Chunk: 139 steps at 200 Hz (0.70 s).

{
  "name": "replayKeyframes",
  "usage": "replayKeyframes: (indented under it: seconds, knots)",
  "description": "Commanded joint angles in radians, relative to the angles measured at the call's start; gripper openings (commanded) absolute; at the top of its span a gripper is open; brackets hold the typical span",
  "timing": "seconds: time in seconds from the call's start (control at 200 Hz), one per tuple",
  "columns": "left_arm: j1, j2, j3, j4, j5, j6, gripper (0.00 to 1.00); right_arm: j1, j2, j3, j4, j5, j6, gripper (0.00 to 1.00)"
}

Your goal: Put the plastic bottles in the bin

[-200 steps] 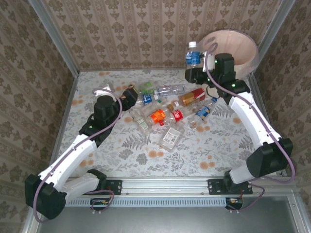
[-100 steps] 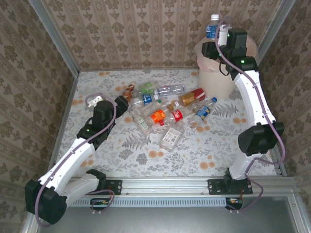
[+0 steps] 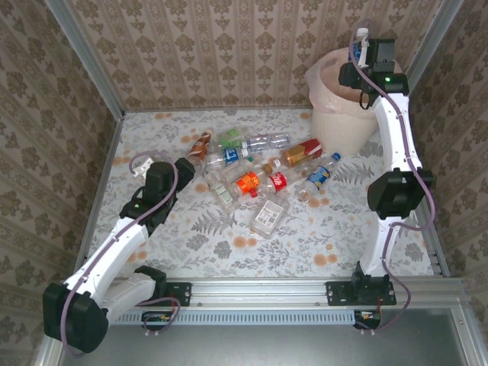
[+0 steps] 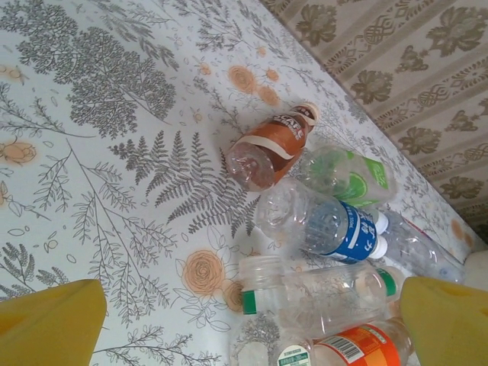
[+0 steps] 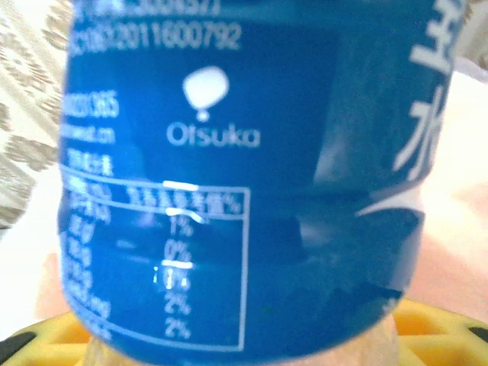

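Observation:
My right gripper is high over the bin, shut on a blue-labelled plastic bottle; the bottle's white cap sticks up above the gripper. A yellow finger shows beneath the label. My left gripper is open and holds nothing, with its yellow fingers far apart at the left edge of the bottle pile. Ahead of it lie a brown-labelled bottle, a green one, a blue-labelled one, a clear one with a green band and an orange-labelled one.
More bottles lie scattered mid-table: a red one, an orange one, a blue one and a flattened clear one. Patterned walls close in the table at the back and both sides.
The right arm has swung right, carrying the blue-labelled bottle further over the bin. The left gripper has drawn back left from the brown-labelled bottle, which now lies uncovered.

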<state>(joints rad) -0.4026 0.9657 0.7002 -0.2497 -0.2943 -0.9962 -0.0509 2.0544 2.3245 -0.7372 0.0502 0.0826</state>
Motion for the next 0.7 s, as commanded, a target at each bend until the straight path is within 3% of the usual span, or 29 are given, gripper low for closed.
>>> replayKeyframes:
  seconds: [0.0, 0.29, 0.69]
  knots:
    - [0.014, 0.002, -0.011, -0.012, 0.010, -0.029, 1.00, -0.007, 0.039, 0.059, -0.061, 0.076, -0.024, 0.52]
    - [0.024, 0.063, 0.006, -0.008, 0.049, -0.030, 1.00, -0.011, 0.098, 0.095, -0.105, 0.049, -0.020, 0.62]
    - [0.026, 0.144, 0.033, 0.009, 0.108, -0.026, 1.00, -0.012, 0.027, 0.086, -0.115, 0.015, -0.017, 0.77]
